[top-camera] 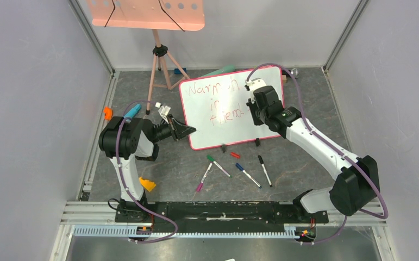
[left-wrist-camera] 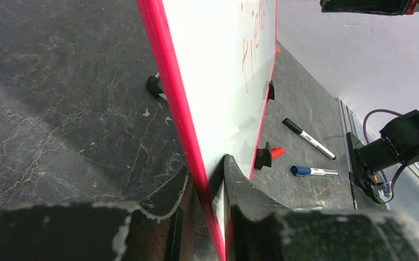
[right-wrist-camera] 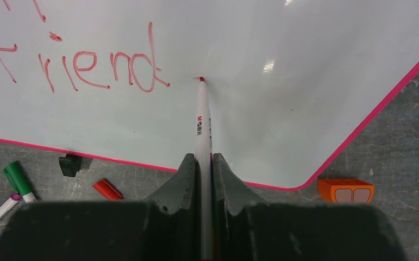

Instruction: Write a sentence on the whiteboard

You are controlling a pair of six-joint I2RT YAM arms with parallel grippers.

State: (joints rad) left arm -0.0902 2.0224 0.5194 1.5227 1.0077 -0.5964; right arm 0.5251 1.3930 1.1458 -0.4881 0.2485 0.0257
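Glossy white pink-rimmed whiteboard [top-camera: 207,133], propped on grey desk [top-camera: 283,168], is steadied by left hand [left-wrist-camera: 207,168] clamped on its edge; red-tipped white marker [right-wrist-camera: 202,119], clamped in right hand [right-wrist-camera: 202,160], is seemingly pressed just past red handwritten sentence [right-wrist-camera: 87,70].

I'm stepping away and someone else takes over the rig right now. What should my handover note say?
Left gripper: shut on the left rim of the whiteboard, steadying it.
Right gripper: shut on the red marker, tip touching the board just right of the "d" in "friend".
Done: the sentence so far runs over three lines, roughly "Warm.. in friend"; glare washes out part of the top line.
Left: the last word looks unfinished. Probably keep writing rightward, then lift the marker and release the board.
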